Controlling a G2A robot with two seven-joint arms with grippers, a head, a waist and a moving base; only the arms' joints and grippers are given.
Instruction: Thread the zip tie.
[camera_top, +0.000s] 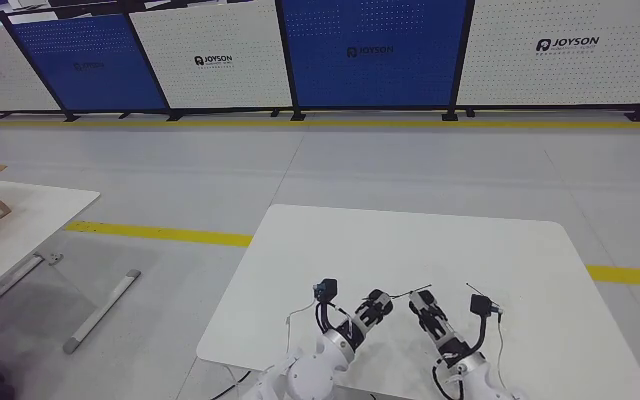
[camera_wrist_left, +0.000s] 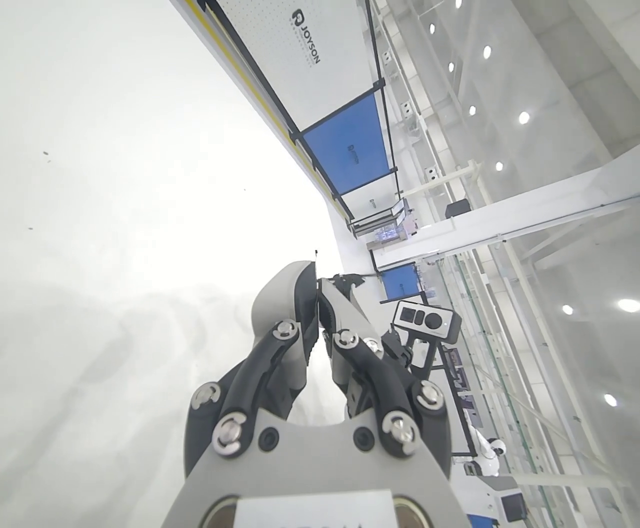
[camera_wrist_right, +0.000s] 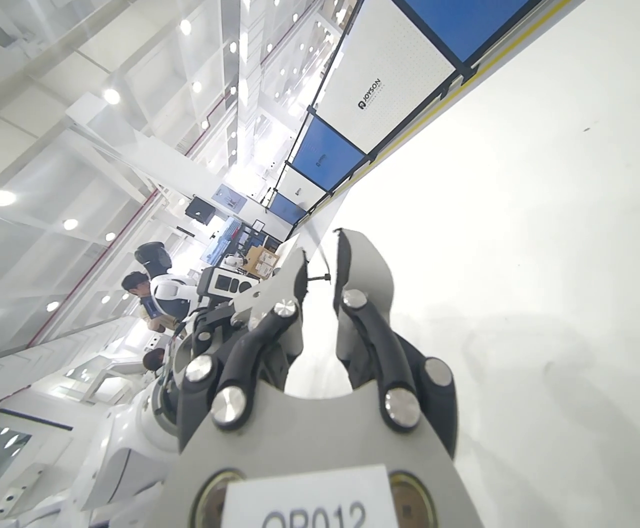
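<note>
Over the white bench (camera_top: 400, 240), the left hand (camera_wrist_left: 317, 281) is pinching the zip tie (camera_wrist_right: 324, 277) while the right hand (camera_wrist_right: 321, 243) is hanging slightly spread around its other end. Any misalignment risks the thin strap buckling or slipping out.

You see a plain white table (camera_top: 330, 250) under a thin black zip tie (camera_wrist_right: 318, 278). Both the left gripper (camera_wrist_left: 317, 287) and the right gripper (camera_wrist_right: 322, 250) have pale grey fingers with black pads, black links and silver screws. Behind them, the partition panels (camera_top: 370, 50) alternate blue and white, dotted with fine holes in black frames, over a light grey floor (camera_top: 420, 160) striped with a yellow line (camera_top: 160, 233).
</note>
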